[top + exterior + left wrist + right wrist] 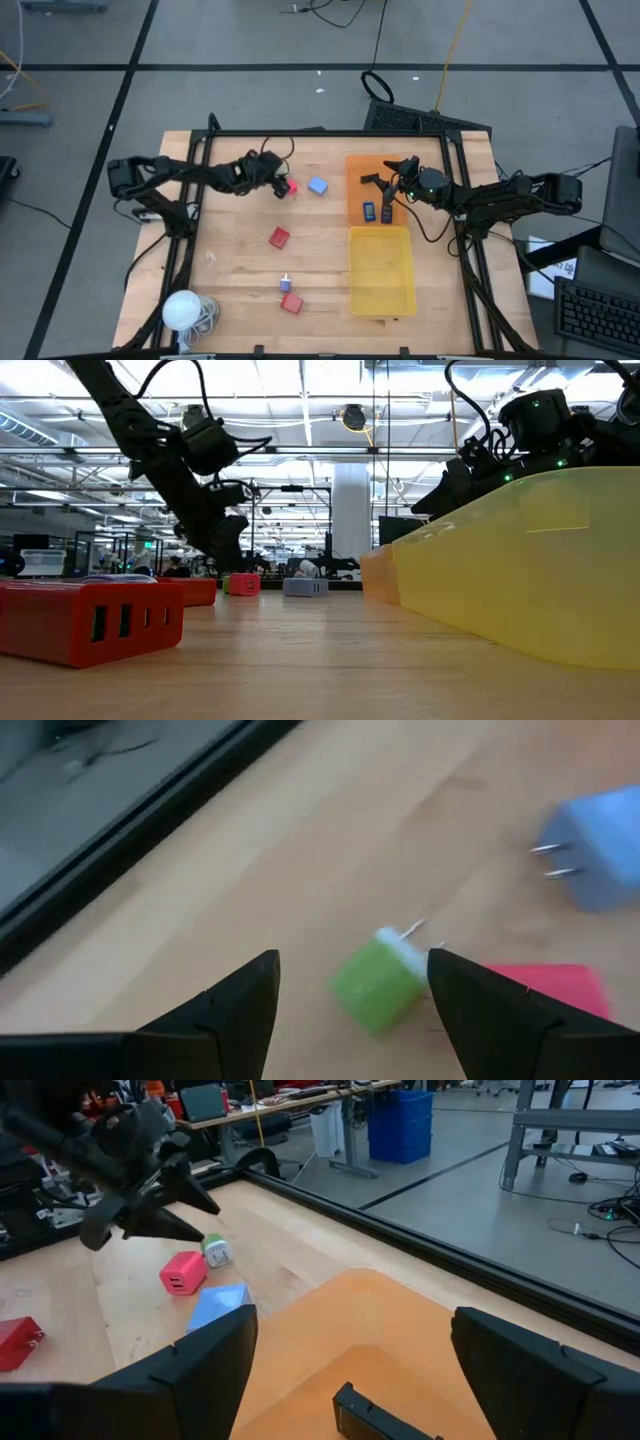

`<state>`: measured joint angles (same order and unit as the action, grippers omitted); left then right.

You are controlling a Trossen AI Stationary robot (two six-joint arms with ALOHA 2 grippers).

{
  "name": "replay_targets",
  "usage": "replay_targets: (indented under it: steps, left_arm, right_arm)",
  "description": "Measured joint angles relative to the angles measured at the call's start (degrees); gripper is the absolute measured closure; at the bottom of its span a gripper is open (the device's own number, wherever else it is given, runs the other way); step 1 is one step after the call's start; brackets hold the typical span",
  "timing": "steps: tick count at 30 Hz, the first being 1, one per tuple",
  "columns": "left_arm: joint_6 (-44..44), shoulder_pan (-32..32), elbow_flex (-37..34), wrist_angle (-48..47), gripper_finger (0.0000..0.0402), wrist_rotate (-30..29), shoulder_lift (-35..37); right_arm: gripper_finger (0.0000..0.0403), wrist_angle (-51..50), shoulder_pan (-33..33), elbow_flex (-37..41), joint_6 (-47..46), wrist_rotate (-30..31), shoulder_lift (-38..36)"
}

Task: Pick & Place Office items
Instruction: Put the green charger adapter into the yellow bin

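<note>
The office items are small blocks on the wooden table. A green block with a white pronged end lies beside a pink block and a light-blue pronged block. My left gripper hovers open, tilted down over the green block, one finger on either side and clear of it. Two red blocks and a tiny blue-and-white piece lie nearer the front. My right gripper stands open and level above the orange tray, which holds three dark items.
A yellow tray sits in front of the orange one at the right. At the near left corner lies a white ball with a coiled cord. A black frame rail runs along the table's far edge, close behind the left gripper.
</note>
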<state>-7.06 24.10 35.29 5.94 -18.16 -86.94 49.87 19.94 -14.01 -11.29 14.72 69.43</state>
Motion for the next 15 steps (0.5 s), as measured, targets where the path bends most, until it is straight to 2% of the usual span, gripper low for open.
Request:
replay_targets:
  steps: [6, 11, 15]
  left_arm:
    - [6.7, 3.5, 0.2, -2.2, 0.0144, 10.8, 0.0]
    - [10.2, 4.7, 0.2, -5.4, 0.0144, 8.0, 0.0]
    - [12.1, 5.1, 0.2, -5.3, 0.0144, 8.8, 0.0]
  right_arm:
    - [0.0083, 0.0, 0.0, 0.0, 0.0, 0.0, 0.0]
    - [0.0083, 0.0, 0.0, 0.0, 0.0, 0.0, 0.0]
    - [0.0083, 0.0, 0.0, 0.0, 0.0, 0.0, 0.0]
